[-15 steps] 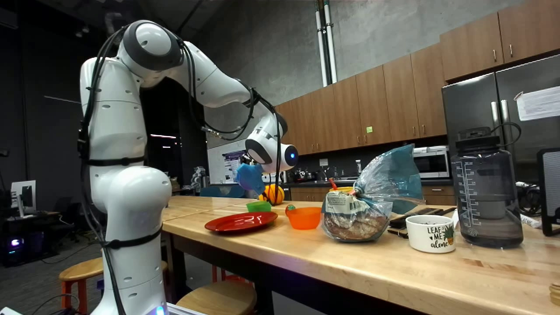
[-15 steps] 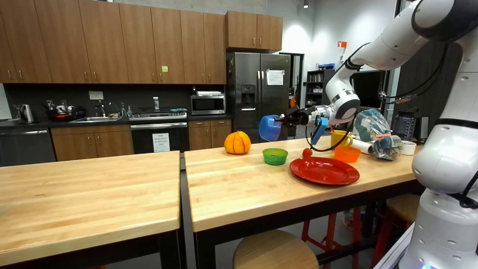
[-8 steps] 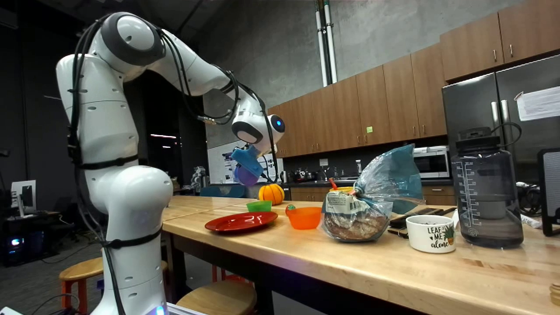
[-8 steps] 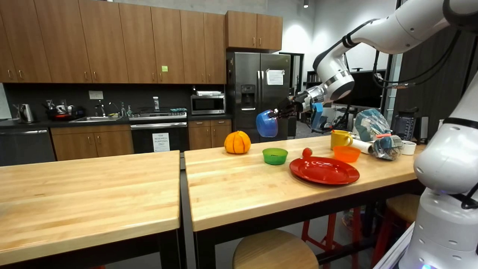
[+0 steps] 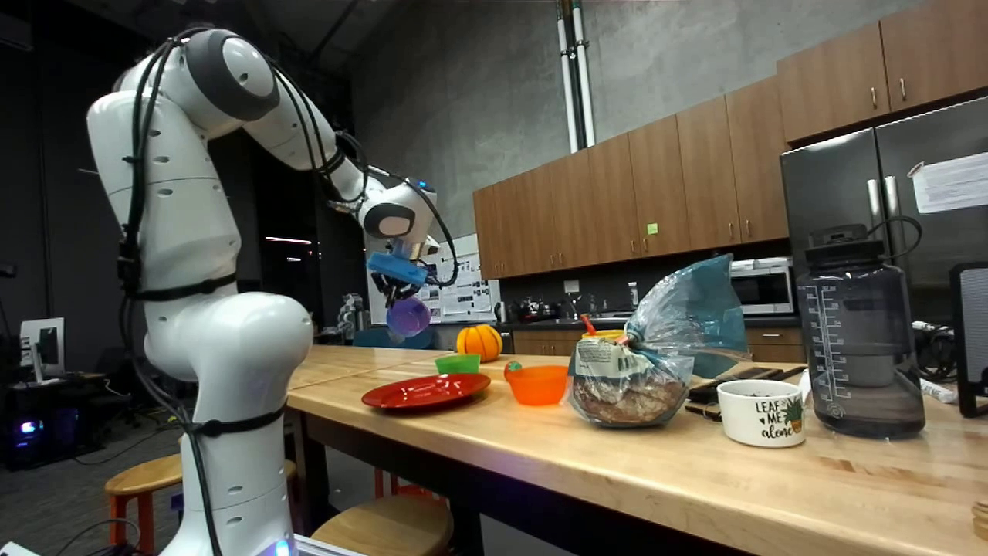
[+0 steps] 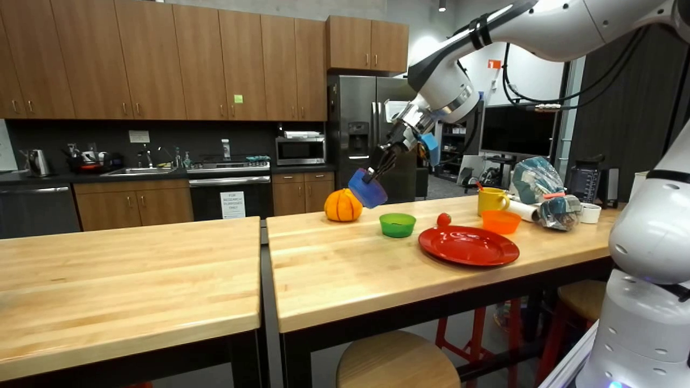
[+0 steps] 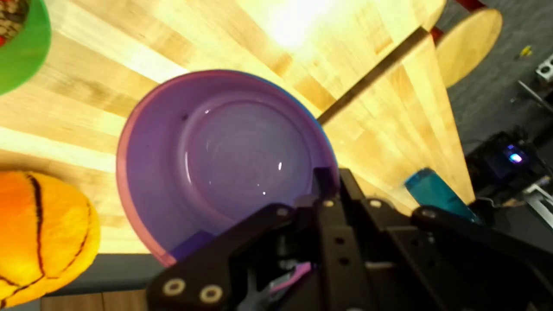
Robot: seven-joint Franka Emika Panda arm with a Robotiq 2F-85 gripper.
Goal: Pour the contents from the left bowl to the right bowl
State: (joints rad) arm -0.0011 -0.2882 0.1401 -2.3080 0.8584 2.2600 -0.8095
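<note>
The left bowl, small and purple-blue, is held in the air, tilted, in both exterior views (image 5: 409,316) (image 6: 368,189). In the wrist view its inside (image 7: 246,151) faces the camera and shows only a dark speck on the wall. My gripper (image 7: 338,172) is shut on its rim, one finger inside and one outside; the gripper also shows in both exterior views (image 5: 395,296) (image 6: 372,173). A green bowl (image 6: 398,229) stands upright on the table below; in the wrist view (image 7: 34,52) it holds brown bits and something red. The orange bowl (image 5: 538,386) stands farther along the table.
An orange pumpkin (image 6: 343,206) sits close to the held bowl, behind the green bowl. A red plate (image 6: 469,245) lies near the front edge with a strawberry (image 6: 443,219) by it. A yellow mug (image 6: 491,200) and a bagged loaf (image 5: 629,378) stand by the orange bowl.
The arm has swung the held bowl to the left in both exterior views, toward the pumpkin. The gripper now points more steeply down and the bowl has turned. Things on the table have not moved.
</note>
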